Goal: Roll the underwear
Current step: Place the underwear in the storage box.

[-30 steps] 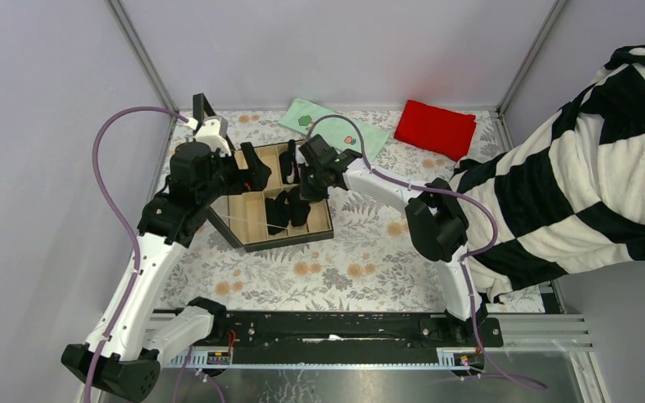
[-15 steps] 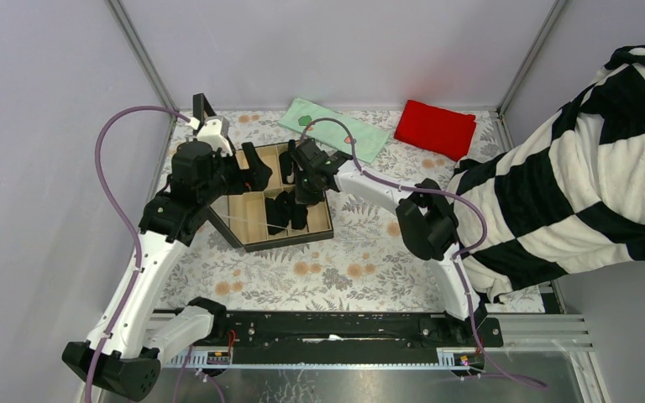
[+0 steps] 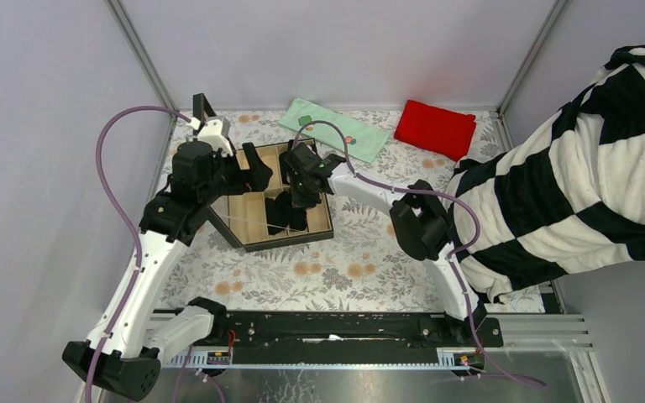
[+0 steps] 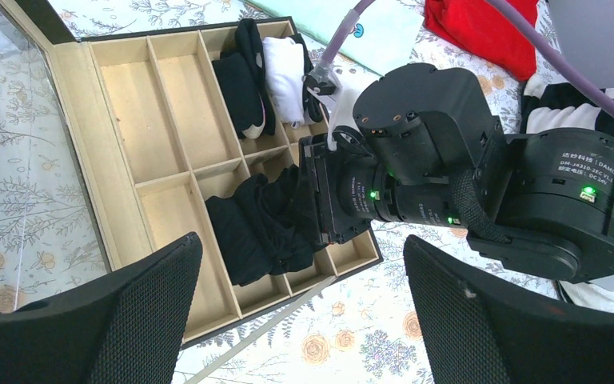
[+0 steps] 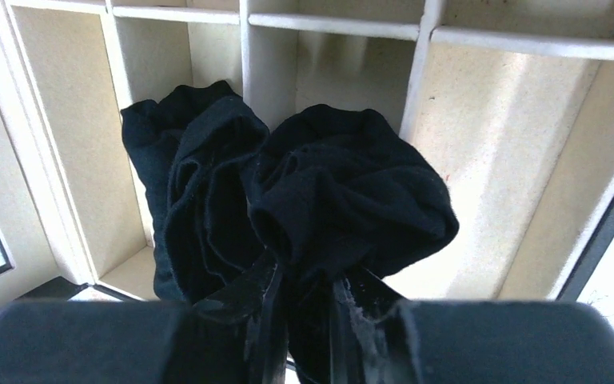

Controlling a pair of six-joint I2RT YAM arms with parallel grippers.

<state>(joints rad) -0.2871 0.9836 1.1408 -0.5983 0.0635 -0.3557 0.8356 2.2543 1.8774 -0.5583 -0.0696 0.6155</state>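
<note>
A divided wooden box (image 3: 254, 225) lies on the floral table. A bunched black underwear (image 5: 352, 192) sits in a near compartment, with a second black underwear (image 5: 200, 184) beside it on the left. My right gripper (image 5: 304, 276) reaches down into the box, its narrow jaws pinching the bunched piece's lower end. From above, the right gripper (image 3: 300, 186) is over the box's right half and the underwear (image 3: 284, 210) shows just below it. My left gripper (image 4: 301, 240) hangs wide open above the box's left side, holding nothing; the underwear (image 4: 260, 224) lies beneath it.
Far compartments hold a rolled black garment (image 4: 244, 80) and a white one (image 4: 284, 68). The box lid (image 4: 0, 160) stands open at the left. A green cloth (image 3: 336, 126) and a red cloth (image 3: 434, 128) lie at the back. A striped blanket (image 3: 588, 185) covers the right side.
The right arm has shifted a little leftward over the box with the underwear between its fingers, and its jaws have eased slightly. The left arm has hardly moved.
</note>
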